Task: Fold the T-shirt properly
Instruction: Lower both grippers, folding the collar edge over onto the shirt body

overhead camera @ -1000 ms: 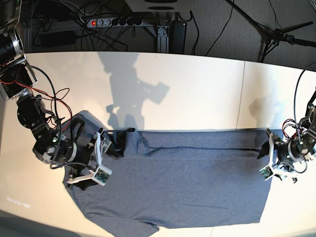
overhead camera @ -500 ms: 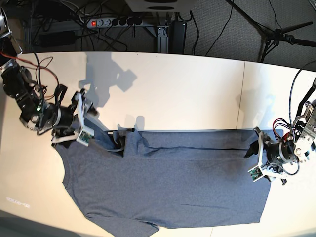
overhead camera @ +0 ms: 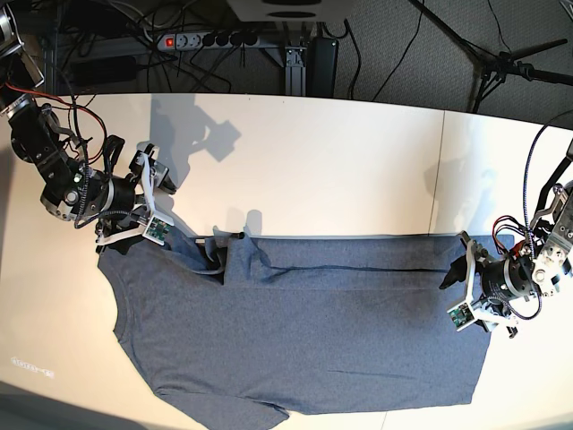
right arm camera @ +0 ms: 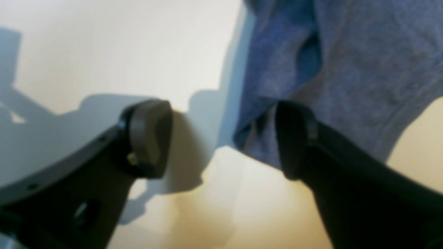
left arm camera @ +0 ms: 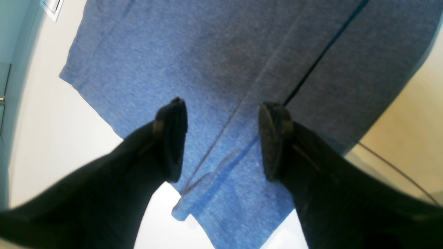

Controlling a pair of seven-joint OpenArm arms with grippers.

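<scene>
The slate-blue T-shirt (overhead camera: 304, 331) lies spread flat on the white table (overhead camera: 331, 161), plain side up, with a folded strip along its far edge. My right gripper (overhead camera: 156, 199) is open just off the shirt's far left corner. In the right wrist view the open gripper (right arm camera: 221, 138) hovers over bare table, and a rumpled shirt edge (right arm camera: 277, 69) lies by one finger (right arm camera: 294, 138). My left gripper (overhead camera: 457, 278) is open at the shirt's right end. In the left wrist view this gripper (left arm camera: 221, 138) straddles the cloth (left arm camera: 207, 69) near a corner, holding nothing.
A seam (overhead camera: 437, 170) crosses the table on the right. Behind the table's far edge are a power strip (overhead camera: 201, 40), cables and tripod legs (overhead camera: 501, 58). The shirt's near hem (overhead camera: 358, 408) lies close to the table's front edge.
My right gripper moved from over the left sleeve up and back to the far left, off the cloth; the sleeve still lies rumpled. My left gripper shifted slightly left over the shirt's end.
</scene>
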